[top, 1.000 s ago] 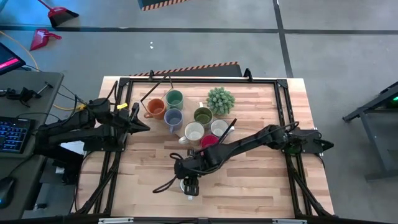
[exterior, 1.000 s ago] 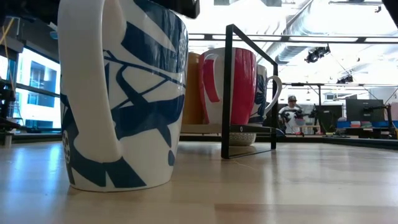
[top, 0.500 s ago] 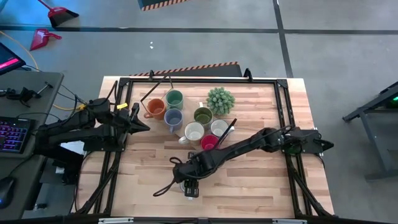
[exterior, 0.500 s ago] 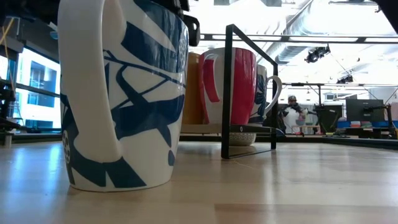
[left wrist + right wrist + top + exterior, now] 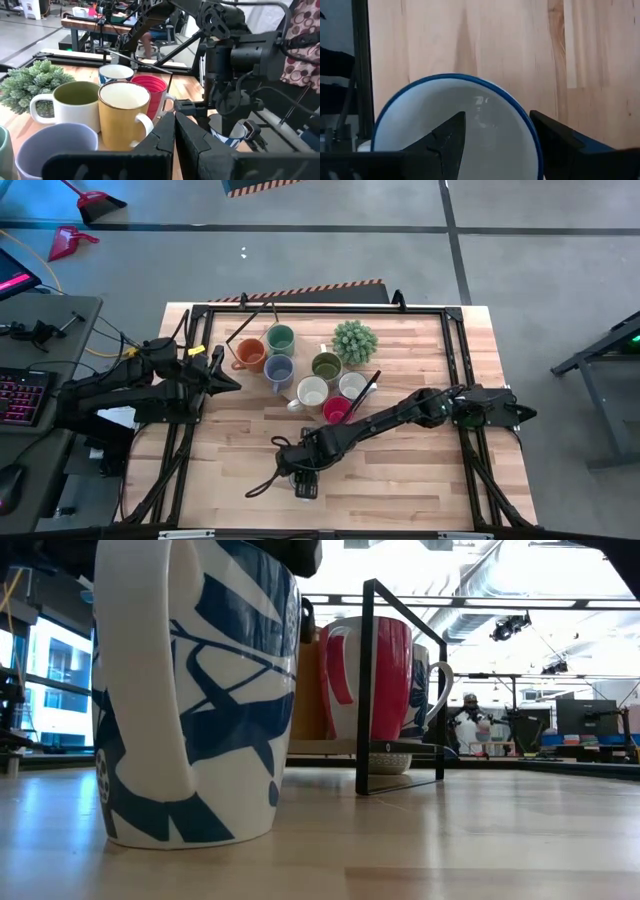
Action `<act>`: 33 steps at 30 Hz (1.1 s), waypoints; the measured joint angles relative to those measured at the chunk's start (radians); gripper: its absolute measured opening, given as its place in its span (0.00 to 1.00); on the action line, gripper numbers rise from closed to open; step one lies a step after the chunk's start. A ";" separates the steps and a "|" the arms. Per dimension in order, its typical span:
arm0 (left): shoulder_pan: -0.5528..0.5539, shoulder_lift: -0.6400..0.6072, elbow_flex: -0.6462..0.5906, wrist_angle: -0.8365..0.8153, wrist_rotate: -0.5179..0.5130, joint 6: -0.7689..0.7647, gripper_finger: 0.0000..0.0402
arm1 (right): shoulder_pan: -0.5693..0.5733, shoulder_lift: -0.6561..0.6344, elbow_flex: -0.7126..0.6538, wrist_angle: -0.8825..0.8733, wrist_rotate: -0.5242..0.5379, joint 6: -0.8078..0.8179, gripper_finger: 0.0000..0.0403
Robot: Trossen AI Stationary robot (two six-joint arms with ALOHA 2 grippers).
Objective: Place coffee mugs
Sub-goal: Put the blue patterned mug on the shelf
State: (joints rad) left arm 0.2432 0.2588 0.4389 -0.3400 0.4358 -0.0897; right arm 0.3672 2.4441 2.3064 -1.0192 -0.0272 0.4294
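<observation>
A white mug with a blue pattern and blue rim (image 5: 306,488) (image 5: 190,690) stands upright on its base near the table's front edge. My right gripper (image 5: 300,473) (image 5: 496,117) hangs open just over it, slanting down. One finger is over the mug's hollow (image 5: 470,115) and the other is outside the wall. No touch shows. Several more coffee mugs stand grouped at mid-table, among them an orange one (image 5: 248,355) and a red one (image 5: 336,409). My left gripper (image 5: 232,380) (image 5: 174,120) waits shut at the table's left, pointing at the group.
A spiky green potted plant (image 5: 354,340) stands behind the group of mugs. A black metal frame (image 5: 455,380) (image 5: 365,690) runs round the table top. Bare wood lies to the left and right of the blue-patterned mug.
My right gripper has come down toward the blue-patterned mug and a little toward the table's near edge, still open. Its outer finger now shows beside the mug's wall in the low view. The mug has stayed in place.
</observation>
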 joint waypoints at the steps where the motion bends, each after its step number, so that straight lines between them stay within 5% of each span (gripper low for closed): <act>1: 0.000 0.000 0.000 0.001 0.000 -0.007 0.00 | 0.000 0.000 0.000 0.001 0.000 0.000 0.49; 15: 0.000 0.000 0.000 0.000 0.000 -0.013 0.00 | -0.019 -0.001 0.000 0.031 0.033 0.194 0.46; 28: 0.000 0.000 0.000 0.000 0.000 -0.012 0.00 | -0.022 -0.001 0.000 0.067 0.021 0.308 0.04; 33: 0.000 0.000 0.000 0.000 0.000 -0.012 0.00 | -0.021 -0.001 0.000 0.069 0.052 0.450 0.02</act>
State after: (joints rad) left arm 0.2432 0.2588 0.4389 -0.3401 0.4362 -0.1020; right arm 0.3458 2.4432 2.3062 -0.9501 0.0247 0.8798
